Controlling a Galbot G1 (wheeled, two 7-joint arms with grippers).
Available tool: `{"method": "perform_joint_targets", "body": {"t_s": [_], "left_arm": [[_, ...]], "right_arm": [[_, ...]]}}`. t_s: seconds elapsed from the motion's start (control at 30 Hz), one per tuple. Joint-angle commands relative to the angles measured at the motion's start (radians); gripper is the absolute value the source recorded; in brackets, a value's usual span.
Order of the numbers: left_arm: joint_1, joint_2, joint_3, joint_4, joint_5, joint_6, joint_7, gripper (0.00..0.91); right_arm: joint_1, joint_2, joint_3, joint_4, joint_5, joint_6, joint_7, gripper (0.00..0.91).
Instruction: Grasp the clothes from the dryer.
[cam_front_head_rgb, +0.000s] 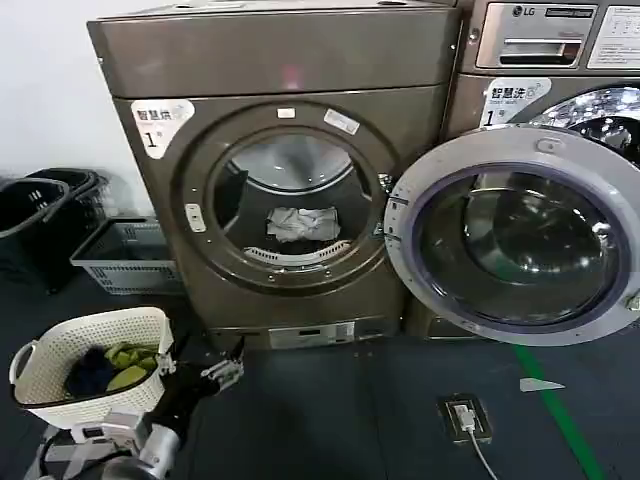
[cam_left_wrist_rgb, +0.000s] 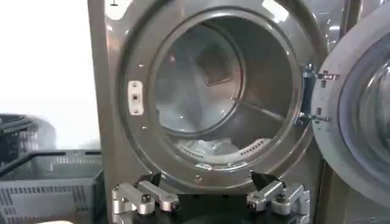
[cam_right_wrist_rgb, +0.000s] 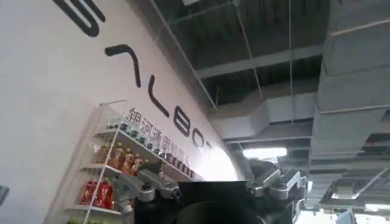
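Dryer door is swung fully open to the right of the porthole. Clothes sit low in the drum, just inside the front lip, a small crumpled pale bundle, far smaller than the opening. From the left wrist view the clothes lie just behind the lower rim, roughly centred.

Left gripper is low, in front of and below the porthole, left of the dryer's centreline, beside the white basket. Fingers are spread wide, nothing held. Well short of the drum.

Right gripper is parked away from the dryer, pointing up at a wall and ceiling; fingers apart, empty.

Handling guess: light, limp, no fixed shape, will drape and may snag on the perforated rim. Not fragile or slippery. Best bet: come in over the lower lip, pinch the raised fold at the bundle's top centre, and close deep enough to trap several layers.
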Motion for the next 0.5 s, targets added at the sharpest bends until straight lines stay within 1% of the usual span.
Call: {"method": "perform_joint_targets", "body": {"t_s": [0.03, 0.5], "left_arm": [[-0.001, 0.002, 0.002, -0.002, 0.000, 0.000, 0.002, 0.907], [0.008, 0.003, 0.001, -0.010, -0.003, -0.001, 0.005, 0.907]], "right_arm": [[0.000, 0.001, -0.003, 0.000, 0.010, 0.011, 0.000, 0.907], [0.001, 0.004, -0.002, 0.003, 0.023, 0.012, -0.007, 0.907]]}}
